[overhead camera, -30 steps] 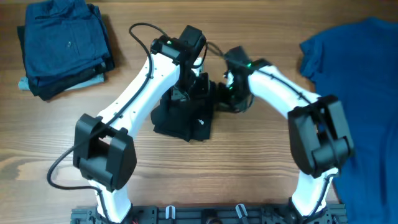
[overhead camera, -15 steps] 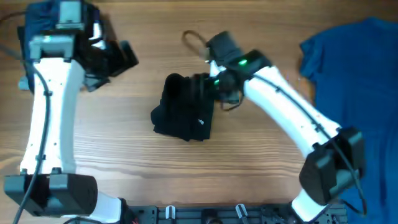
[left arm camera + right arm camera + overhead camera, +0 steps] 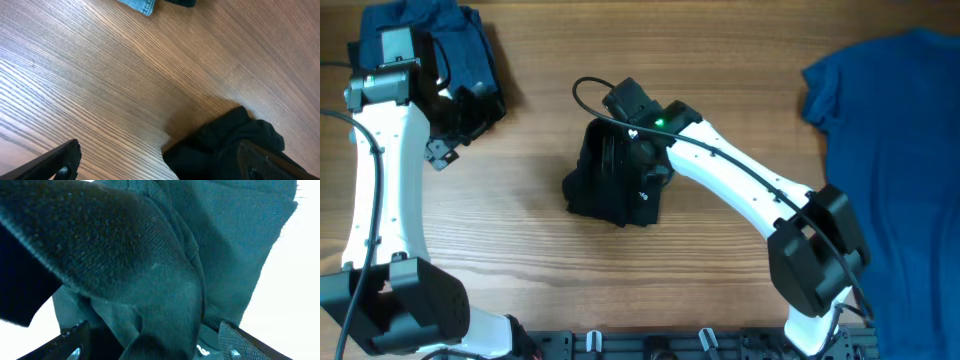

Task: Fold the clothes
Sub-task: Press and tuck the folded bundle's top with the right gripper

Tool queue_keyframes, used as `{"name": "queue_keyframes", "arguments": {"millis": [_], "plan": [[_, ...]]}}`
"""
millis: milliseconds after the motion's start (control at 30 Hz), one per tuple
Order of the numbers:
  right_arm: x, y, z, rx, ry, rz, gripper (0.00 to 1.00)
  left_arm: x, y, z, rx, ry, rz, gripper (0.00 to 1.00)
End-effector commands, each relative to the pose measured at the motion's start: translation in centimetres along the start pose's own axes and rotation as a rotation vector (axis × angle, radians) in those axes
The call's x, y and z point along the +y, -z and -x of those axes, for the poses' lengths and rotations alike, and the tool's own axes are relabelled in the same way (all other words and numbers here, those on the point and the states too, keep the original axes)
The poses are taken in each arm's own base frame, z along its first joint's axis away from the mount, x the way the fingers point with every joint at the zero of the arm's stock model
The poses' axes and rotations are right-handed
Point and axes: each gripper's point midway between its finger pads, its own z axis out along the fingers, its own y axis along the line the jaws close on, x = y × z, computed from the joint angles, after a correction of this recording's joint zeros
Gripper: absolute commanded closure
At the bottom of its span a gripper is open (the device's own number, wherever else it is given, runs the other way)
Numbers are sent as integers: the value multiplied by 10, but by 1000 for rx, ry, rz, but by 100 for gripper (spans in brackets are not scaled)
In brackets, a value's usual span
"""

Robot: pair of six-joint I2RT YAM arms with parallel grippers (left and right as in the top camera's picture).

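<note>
A black T-shirt (image 3: 615, 185), folded into a compact bundle with a small white mark (image 3: 643, 195), lies mid-table. My right gripper (image 3: 638, 150) is above its upper right part, open. In the right wrist view its fingers (image 3: 75, 341) stand wide on both sides of bulging dark cloth (image 3: 150, 280); whether they touch it I cannot tell. My left gripper (image 3: 450, 120) hangs open by the stack of dark blue clothes (image 3: 425, 60) at the far left. In the left wrist view the left gripper (image 3: 162, 167) spans bare wood, with dark cloth (image 3: 225, 145) by its right finger.
A bright blue T-shirt (image 3: 890, 150) lies spread along the table's right side. A strip of light denim (image 3: 137, 4) shows at the top of the left wrist view. The right arm's black cable (image 3: 585, 95) loops above the black shirt.
Both grippers let go of the black shirt and opened. The left arm swung away to the stack at the far left. The right gripper slid left over the bundle.
</note>
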Motion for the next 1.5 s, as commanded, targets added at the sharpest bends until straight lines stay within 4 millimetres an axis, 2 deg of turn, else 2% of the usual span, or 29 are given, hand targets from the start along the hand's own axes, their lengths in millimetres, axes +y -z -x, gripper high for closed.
{"name": "queue_keyframes", "arguments": {"millis": [0,33,100,200,267,367,433,467,500,633,700,933,967,1033,1100,1200,1300,1333,1367,1433,1467], "plan": [[3,-10,4,-6,-6,-9,21,4,0,2,-12,20,14,0],[1,-15,1,8,-6,-22,23,4,0,2,-12,20,13,0],[-5,-19,-1,20,-7,-48,34,4,0,2,-12,21,13,0],[-17,-17,2,2,-12,-105,53,4,0,2,-12,20,14,0],[-24,-14,5,2,-15,-126,62,4,0,2,-11,20,14,0],[-40,6,17,-6,-44,-187,82,4,0,1,-9,21,15,0],[-46,17,23,-16,-50,-221,86,4,0,1,-9,20,15,0],[-49,20,25,-10,-44,-227,94,5,0,1,-8,21,16,0],[-53,21,23,1,-43,-237,96,5,0,1,-8,21,16,0],[-69,25,20,7,-42,-314,96,5,0,0,-5,21,17,0],[-71,25,18,16,-41,-319,95,5,0,0,-4,21,18,0],[-89,14,2,58,-36,-381,93,6,0,-2,1,21,21,0],[-94,12,-1,63,-34,-399,86,6,0,-2,2,21,22,0],[-100,7,-5,71,-27,-417,78,6,0,-2,2,21,21,0],[-101,-3,-8,73,-8,-404,79,6,0,-2,2,21,21,0],[-104,-7,-11,81,-8,-410,86,7,0,-3,8,21,25,0],[-107,-6,-11,84,-13,-414,85,7,0,-3,9,21,25,0],[-110,-5,-11,87,-17,-423,78,7,0,-3,9,21,25,0],[-114,-3,-10,84,-20,-439,78,7,0,-3,8,21,25,0],[-131,7,-6,69,-60,-512,78,7,0,-3,8,21,25,0],[-144,19,-2,60,-99,-561,77,7,0,-3,8,21,25,0]]}}
